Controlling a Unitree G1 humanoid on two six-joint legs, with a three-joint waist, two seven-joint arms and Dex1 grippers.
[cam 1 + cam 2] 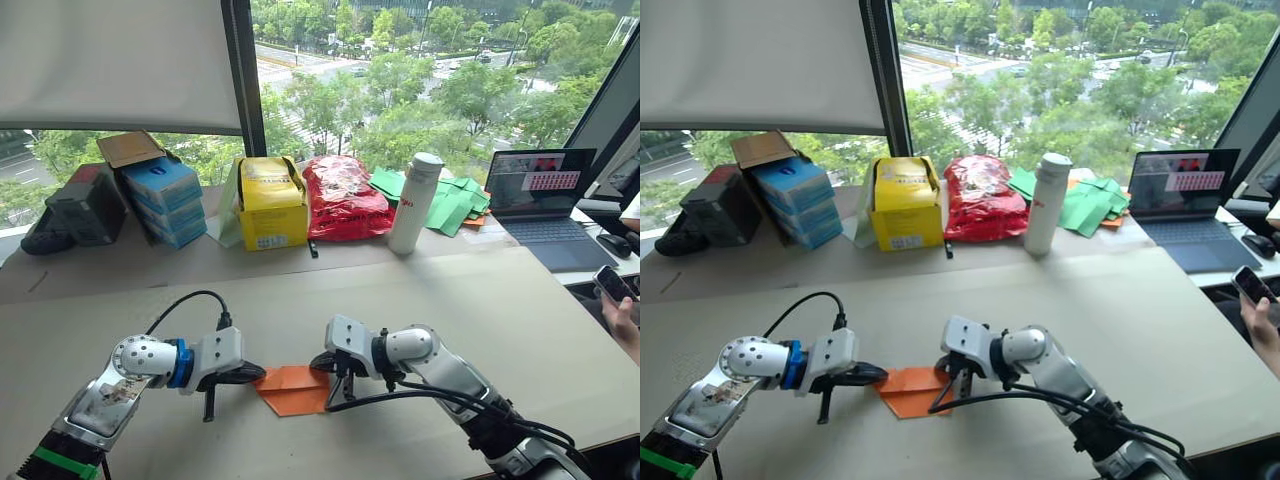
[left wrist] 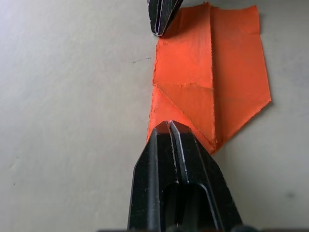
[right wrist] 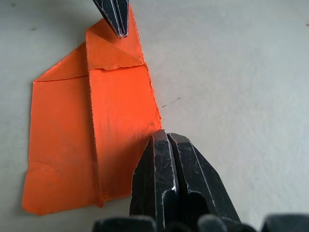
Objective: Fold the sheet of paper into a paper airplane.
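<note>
The orange paper (image 1: 293, 389) lies flat on the desk (image 1: 480, 310) between the two hands, partly folded: layered flaps, one end narrowed to a blunt point, the other square. The left hand (image 2: 169, 126), clenched, presses the pointed end; the right hand (image 3: 166, 135), clenched, presses the square end's edge.

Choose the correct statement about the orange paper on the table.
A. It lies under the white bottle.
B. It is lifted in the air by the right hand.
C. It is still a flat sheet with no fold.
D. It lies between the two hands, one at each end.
D: the paper lies partly folded on the table, with the left hand at one end and the right hand at the other, both shut.
</note>
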